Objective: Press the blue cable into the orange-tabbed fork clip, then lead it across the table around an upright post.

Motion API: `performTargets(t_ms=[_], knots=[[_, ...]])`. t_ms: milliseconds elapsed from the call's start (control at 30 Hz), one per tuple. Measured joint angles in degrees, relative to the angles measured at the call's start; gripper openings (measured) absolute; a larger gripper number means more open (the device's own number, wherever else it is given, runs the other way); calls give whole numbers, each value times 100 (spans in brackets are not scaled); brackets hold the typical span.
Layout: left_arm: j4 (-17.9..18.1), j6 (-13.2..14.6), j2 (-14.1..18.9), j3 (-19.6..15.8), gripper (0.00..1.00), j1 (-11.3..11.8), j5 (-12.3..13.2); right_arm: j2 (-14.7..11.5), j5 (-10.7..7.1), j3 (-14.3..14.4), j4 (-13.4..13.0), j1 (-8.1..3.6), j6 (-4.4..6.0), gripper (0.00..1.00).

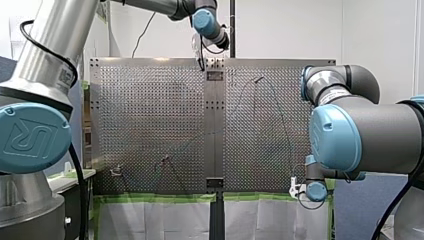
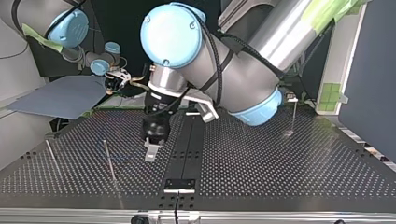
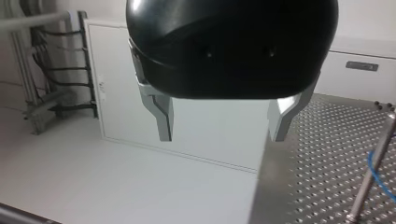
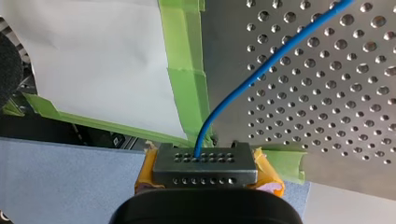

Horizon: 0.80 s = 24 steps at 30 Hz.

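Two sets of fingers, two different states: my right fingers [image 4: 205, 171] are clamped on the blue cable [image 4: 261, 70] at the near right edge of the tabletop [image 4: 336, 121], just past the green tape [image 4: 184, 70]. My left fingers [image 3: 163, 116] hang spread and empty, high over the far edge. I judge the last step is in hand, with the cable already around the far post. I cannot pick out the orange-tabbed clip, though a small fixture [image 1: 116, 171] at near left, too small to read, may be it. The next move calls for holding the cable around the post. A thin upright post [image 3: 373, 172] stands beside my left fingers with cable close by, and I reckon that arm could block the run.
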Motion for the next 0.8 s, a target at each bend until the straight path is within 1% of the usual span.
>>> performTargets(t_ms=[100, 367, 500, 600, 800], knots=[[177, 39, 177, -177, 100, -6, -5, 0, 0, 1, -1, 4, -1, 0], [671, -2, 671, -672, 100, 7, -7, 0, 0, -1, -2, 12, -1, 0], [939, -125, 910, -937, 100, 32, 18, 0, 0, 0, -2, 19, -1, 0], [1110, -241, 972, -1108, 100, 37, 25, 0, 0, 1, -4, 22, 0, 0], [1442, -330, 990, -1442, 100, 40, 20, 0, 0, 4, -2, 35, 0, 0]])
